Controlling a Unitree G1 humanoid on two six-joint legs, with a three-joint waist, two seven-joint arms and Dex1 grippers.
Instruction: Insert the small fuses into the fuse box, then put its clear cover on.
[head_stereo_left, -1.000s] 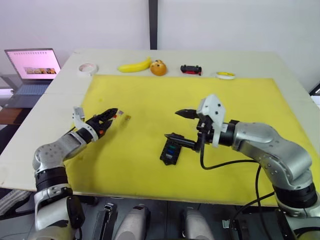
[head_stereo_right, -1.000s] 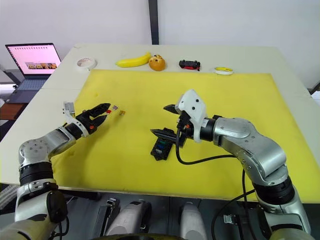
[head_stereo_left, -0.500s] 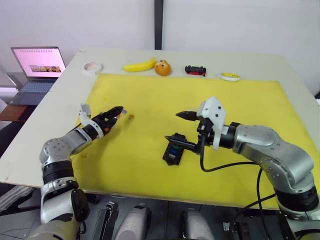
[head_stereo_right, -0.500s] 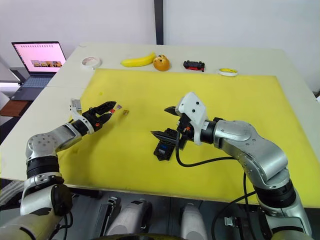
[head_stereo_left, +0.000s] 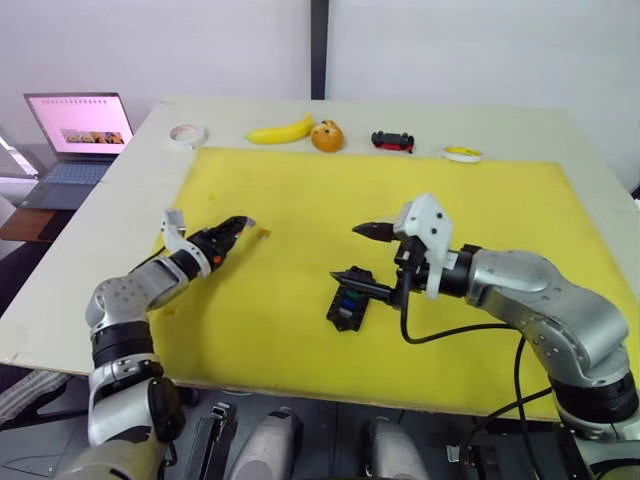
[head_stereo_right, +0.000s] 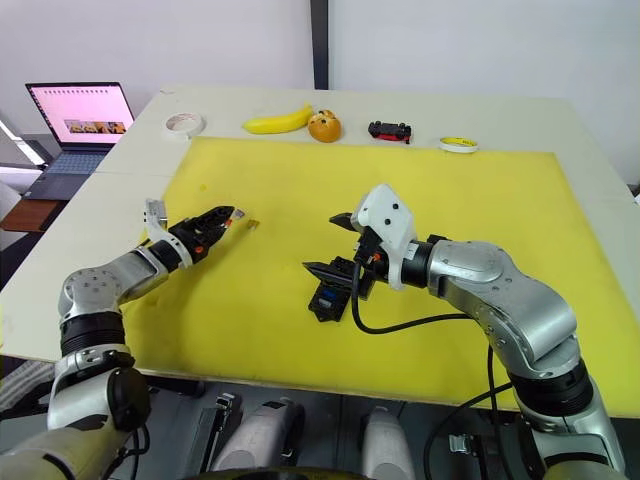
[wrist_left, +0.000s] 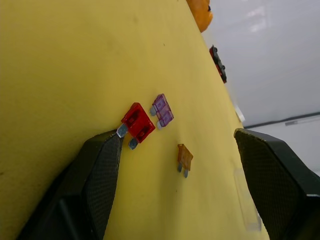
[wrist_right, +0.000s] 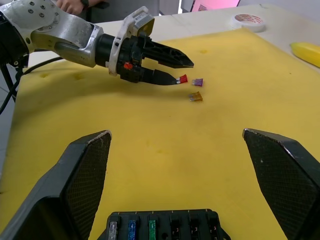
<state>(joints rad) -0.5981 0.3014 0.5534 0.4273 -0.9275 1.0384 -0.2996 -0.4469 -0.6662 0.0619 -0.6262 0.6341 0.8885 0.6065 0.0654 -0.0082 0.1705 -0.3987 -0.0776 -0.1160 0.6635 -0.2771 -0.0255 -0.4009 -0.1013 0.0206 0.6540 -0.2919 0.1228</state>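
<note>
Left hand (wrist_left: 175, 165) spread open and low over the yellow mat (head_stereo_left: 300, 190), toward the mat's left edge, one fingertip (wrist_left: 112, 145) touching the metal prongs of the red fuse (wrist_left: 137, 121). Purple fuse (wrist_left: 162, 110) just beside the red one, orange fuse (wrist_left: 184, 157) near both but apart, all three lying flat on the mat in a loose cluster ahead of the hand. Faint glassy outline of the clear cover (wrist_left: 247, 207) on the mat close by, near the other fingertip. Right hand (head_stereo_left: 360, 252) likewise spread wide, holding nothing, hovering around the middle of the mat just over the far end of the fuse box (head_stereo_left: 346, 305). Fuse box flat on the mat, nearer the front edge than the back, with grey, blue and green fuses (wrist_right: 131, 226) already seated side by side in one row, remaining slots in that row dark. Along the back edge of the worktop (head_stereo_left: 500, 125): tape roll (head_stereo_left: 186, 134), banana (head_stereo_left: 278, 131), orange (head_stereo_left: 326, 136), toy car (head_stereo_left: 392, 140), yellow tape (head_stereo_left: 461, 153). Open laptop (head_stereo_left: 75, 135) off the worktop's left side.
</note>
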